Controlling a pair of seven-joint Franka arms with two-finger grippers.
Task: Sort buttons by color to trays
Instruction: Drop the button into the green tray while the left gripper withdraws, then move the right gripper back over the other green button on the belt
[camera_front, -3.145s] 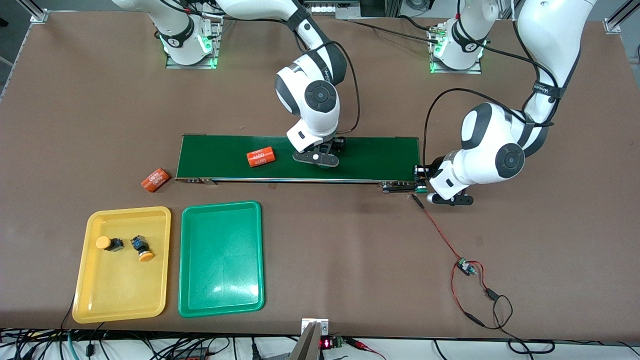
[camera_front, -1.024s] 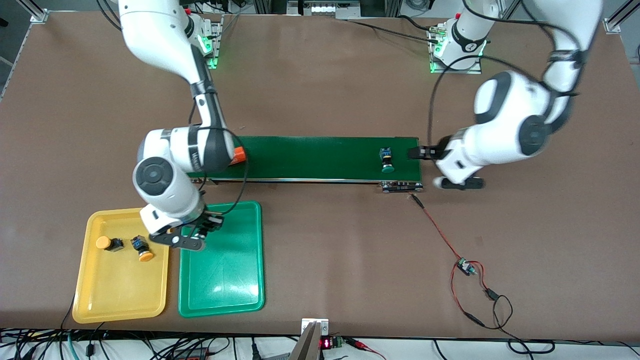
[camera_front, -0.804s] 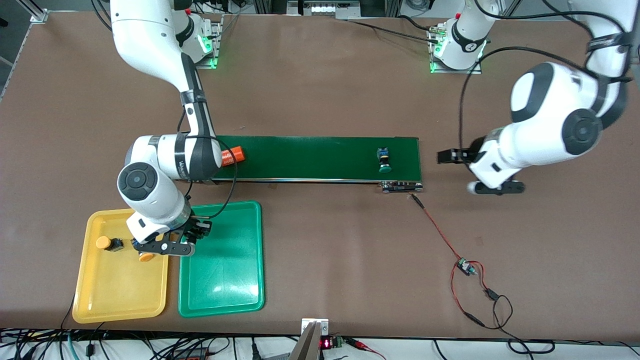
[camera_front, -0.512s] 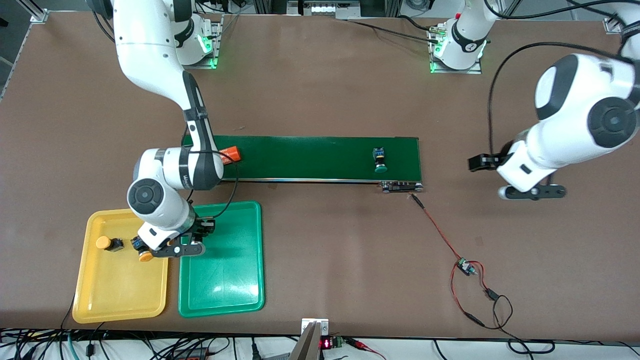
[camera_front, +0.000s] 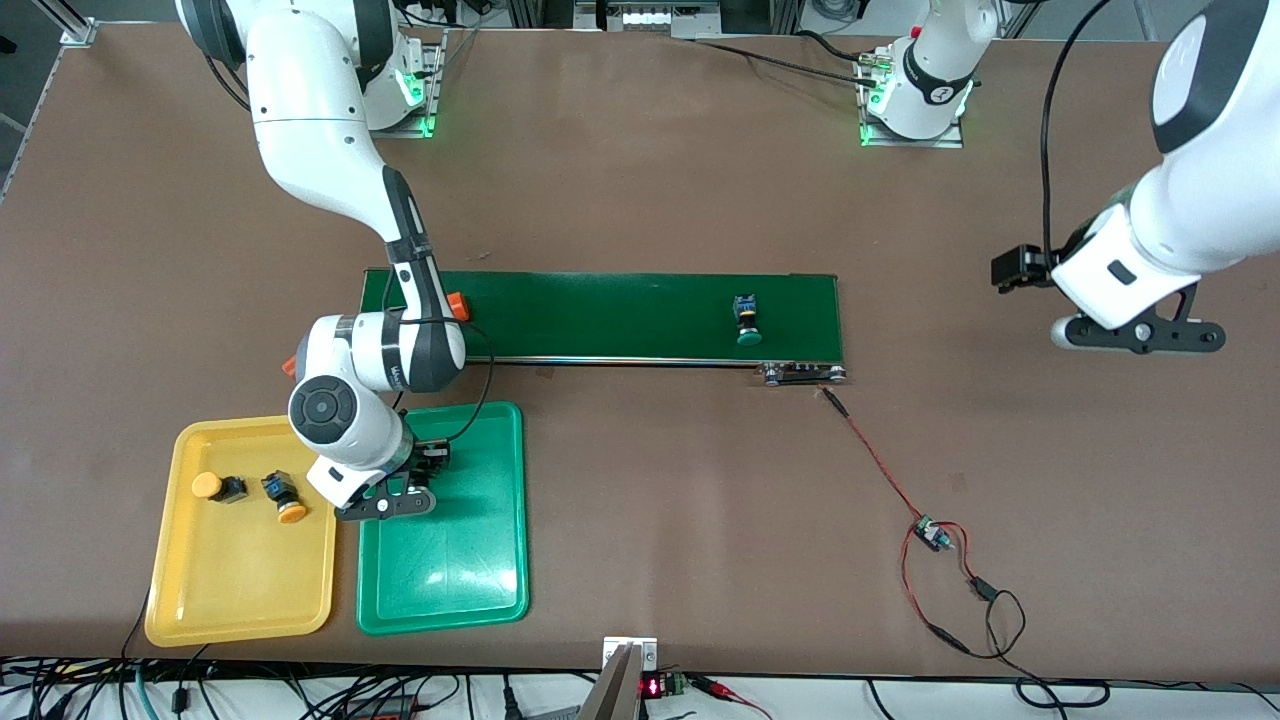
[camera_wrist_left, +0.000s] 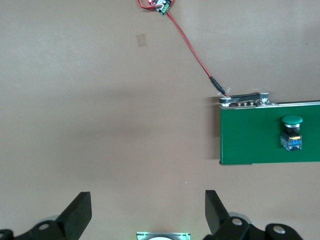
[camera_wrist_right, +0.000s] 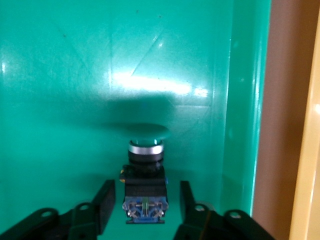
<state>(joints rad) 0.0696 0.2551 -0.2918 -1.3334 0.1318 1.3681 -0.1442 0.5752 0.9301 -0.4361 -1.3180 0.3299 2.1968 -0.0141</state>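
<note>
Lying between the fingers of the right gripper (camera_wrist_right: 144, 200), a green-capped button (camera_wrist_right: 145, 177) sits in the green tray (camera_front: 470, 590), in the corner nearest the yellow tray (camera_front: 235, 600) and the belt. You can see in the right wrist view that the jaws stand apart with a gap on each side of the black body, so the button looks released, not gripped; its long axis points straight away from the gripper, cap leading. Both yellow-orange buttons (camera_front: 218, 487) lie in the yellow tray, side by side.

What your next move turns on is the second green button (camera_front: 746, 320). It rests on the dark green conveyor belt (camera_front: 620, 315), toward the left arm's end, its cap pointing toward the front camera. The left gripper (camera_front: 1137, 335) hangs wide open and empty over bare tabletop (camera_front: 700, 180) off that end of the belt, so the left arm is much the closer one. I judge three of four buttons sorted. An orange cylinder (camera_front: 457, 302) peeks out by the right arm.
</note>
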